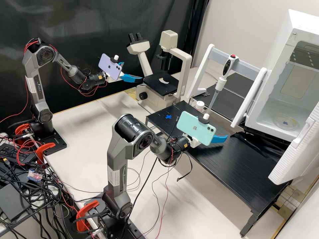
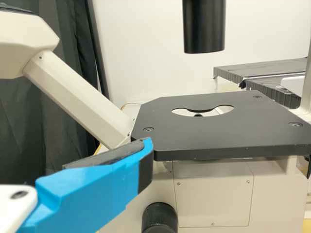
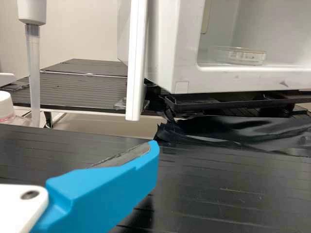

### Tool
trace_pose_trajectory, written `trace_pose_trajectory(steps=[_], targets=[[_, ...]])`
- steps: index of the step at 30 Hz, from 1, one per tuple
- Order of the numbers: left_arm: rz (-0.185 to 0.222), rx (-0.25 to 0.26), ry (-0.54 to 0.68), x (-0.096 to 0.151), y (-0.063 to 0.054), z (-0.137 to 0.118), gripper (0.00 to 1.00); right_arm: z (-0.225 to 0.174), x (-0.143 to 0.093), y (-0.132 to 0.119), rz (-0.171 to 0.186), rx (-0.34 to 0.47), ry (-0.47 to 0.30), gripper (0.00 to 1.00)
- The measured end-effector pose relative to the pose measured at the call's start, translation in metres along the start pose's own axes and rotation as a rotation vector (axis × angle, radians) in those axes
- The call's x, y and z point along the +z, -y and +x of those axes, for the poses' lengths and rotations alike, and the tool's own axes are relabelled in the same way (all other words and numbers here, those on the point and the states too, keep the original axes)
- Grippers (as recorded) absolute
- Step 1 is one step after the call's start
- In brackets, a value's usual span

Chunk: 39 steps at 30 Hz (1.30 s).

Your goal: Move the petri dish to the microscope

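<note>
From here I have the left gripper point(image 1: 133, 71) open and empty by the microscope point(image 1: 151, 81); the right gripper point(image 1: 222, 133) is spread too, holding nothing. The petri dish point(image 3: 243, 55) lies flat inside the white chamber point(image 3: 170, 48). I'd expect it light, stiff, slick and brittle: pinch opposite side walls softly, kept level.

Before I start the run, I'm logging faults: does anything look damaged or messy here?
The black sheet by the white chamber looks rumpled, with a ragged end; cables lie tangled at the high view's lower left.
</note>
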Motion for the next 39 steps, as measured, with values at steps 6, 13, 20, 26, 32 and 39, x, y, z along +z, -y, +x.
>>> trace_pose_trajectory(steps=[6, 13, 20, 26, 32, 39], targets=[[0.000, 0.000, 0.000, 0.000, 0.000, 0.000, 1.00, 0.000, 0.000, 0.000, 0.000, 0.000, 0.000, 1.00], [0.000, 0.000, 0.000, 0.000, 0.000, 0.000, 1.00, -0.001, 0.008, -0.006, 0.001, 0.018, 0.027, 1.00], [0.000, 0.000, 0.000, 0.000, 0.000, 0.000, 1.00, -0.007, 0.037, -0.030, 0.020, 0.065, 0.087, 1.00], [0.000, 0.000, 0.000, 0.000, 0.000, 0.000, 1.00, -0.007, 0.057, -0.065, 0.072, 0.174, 0.135, 1.00], [0.000, 0.000, 0.000, 0.000, 0.000, 0.000, 1.00, 0.008, 0.061, -0.106, 0.074, 0.298, 0.116, 1.00], [0.000, 0.000, 0.000, 0.000, 0.000, 0.000, 1.00, 0.046, 0.062, -0.135, 0.090, 0.338, 0.141, 1.00]])
